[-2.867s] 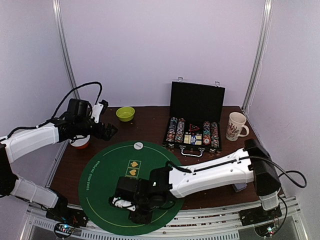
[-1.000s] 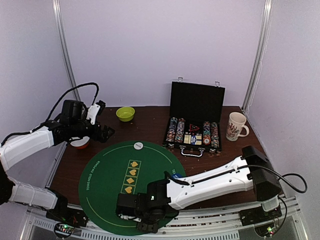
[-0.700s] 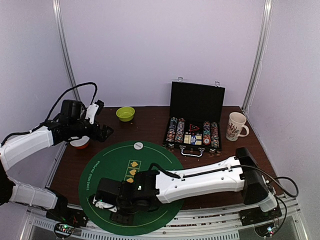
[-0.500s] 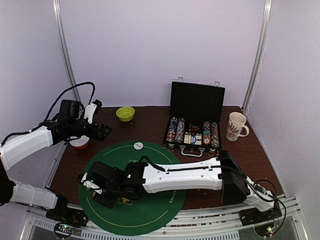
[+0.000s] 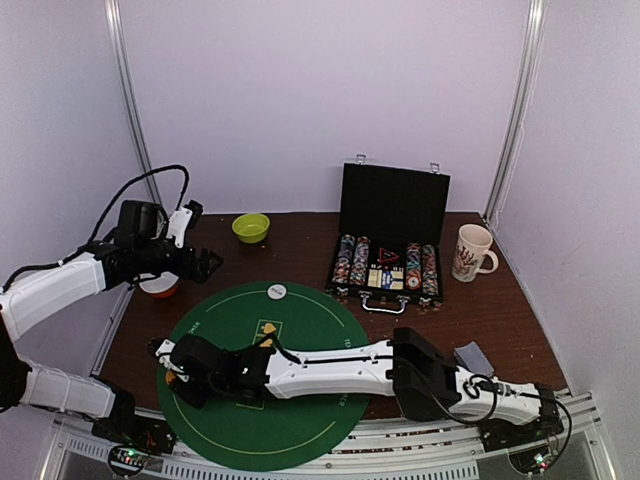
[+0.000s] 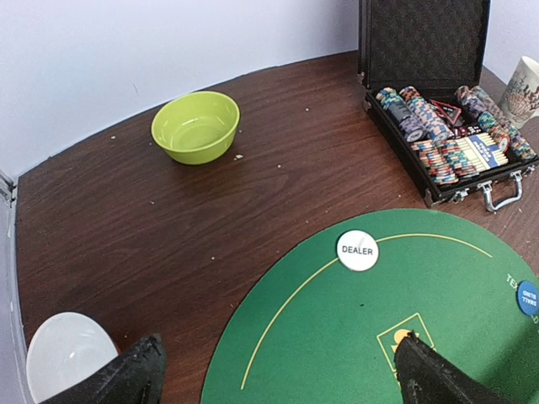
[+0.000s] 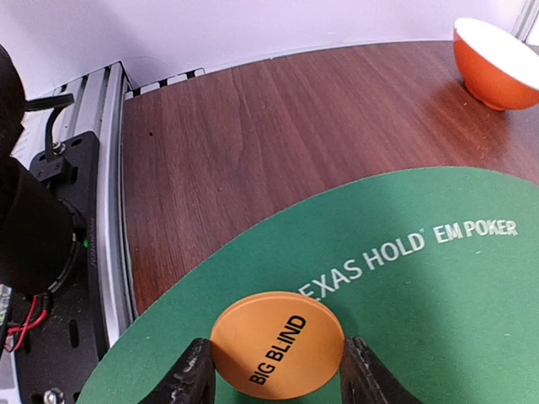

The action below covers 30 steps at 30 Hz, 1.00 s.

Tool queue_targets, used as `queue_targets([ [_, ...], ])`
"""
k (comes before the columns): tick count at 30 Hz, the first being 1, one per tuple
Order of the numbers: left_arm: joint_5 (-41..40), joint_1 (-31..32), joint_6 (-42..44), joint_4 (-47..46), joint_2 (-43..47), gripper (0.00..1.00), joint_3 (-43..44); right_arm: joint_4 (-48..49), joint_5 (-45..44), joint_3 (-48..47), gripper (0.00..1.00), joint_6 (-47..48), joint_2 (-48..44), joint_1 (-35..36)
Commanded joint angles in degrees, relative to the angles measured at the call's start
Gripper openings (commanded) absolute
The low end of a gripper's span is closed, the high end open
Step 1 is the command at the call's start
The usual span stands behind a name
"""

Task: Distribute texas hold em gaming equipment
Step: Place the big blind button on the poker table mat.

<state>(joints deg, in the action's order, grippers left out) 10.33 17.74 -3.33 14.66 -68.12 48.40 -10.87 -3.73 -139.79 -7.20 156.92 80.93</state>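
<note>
The dark brown wooden table [image 5: 300, 250] runs back to a pale wall, and an aluminium rail [image 7: 105, 168] borders its left edge. The round green felt poker mat [image 5: 300, 420] fills the near middle. Its left rim comes close to that rail and its near rim reaches the table front. Bare wood lies open behind the mat on the left.

The right arm [image 5: 330, 368] lies low across the mat from right to left. The right gripper [image 7: 278, 374] sits at the mat's near-left rim. Its fingers pinch the orange round "BIG BLIND" button disc [image 7: 278, 341] by its edges, low over the felt. The left gripper [image 6: 278, 362] hangs above the mat's far-left rim, fingers spread wide and holding nothing.

Compared with a second ago, the right gripper has swung from the mat's near-middle rim to its left rim. The left arm has hardly shifted.

- The open black case [image 5: 393, 205] stands beyond the mat's right side, with rows of multicoloured poker chips [image 5: 355, 262] in it.
- The patterned mug [image 5: 472, 252] stands just right of the case.
- The lime-green bowl [image 5: 251, 227] sits far back.
- The orange bowl [image 5: 160, 286] sits near the left edge, below the left arm.
- The grey-blue-backed playing cards [image 5: 468, 355] lie on the wood to the right of the mat.
- The white "DEALER" disc [image 6: 357, 250] lies on the mat's far rim.
- The blue disc [image 6: 528, 296] lies on the mat further right.

The right arm covers the centre of the mat.
</note>
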Motion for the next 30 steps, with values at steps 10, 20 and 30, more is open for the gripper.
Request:
queue_targets([
  [10,1.3,-0.7,-0.3,-2.0,1.7,0.98,-0.5,3.7,-7.5,-3.7,0.36,-0.5,4.7,-0.5],
  [20,1.4,-0.9,-0.2,-2.0,1.9,0.98,-0.6,1.7,-6.8,-3.8,0.46,0.2,6.0,-0.8],
  [30,1.5,-0.9,0.0,-2.0,2.1,0.98,-0.7,0.4,-4.8,-3.0,0.63,0.7,6.6,-0.7],
])
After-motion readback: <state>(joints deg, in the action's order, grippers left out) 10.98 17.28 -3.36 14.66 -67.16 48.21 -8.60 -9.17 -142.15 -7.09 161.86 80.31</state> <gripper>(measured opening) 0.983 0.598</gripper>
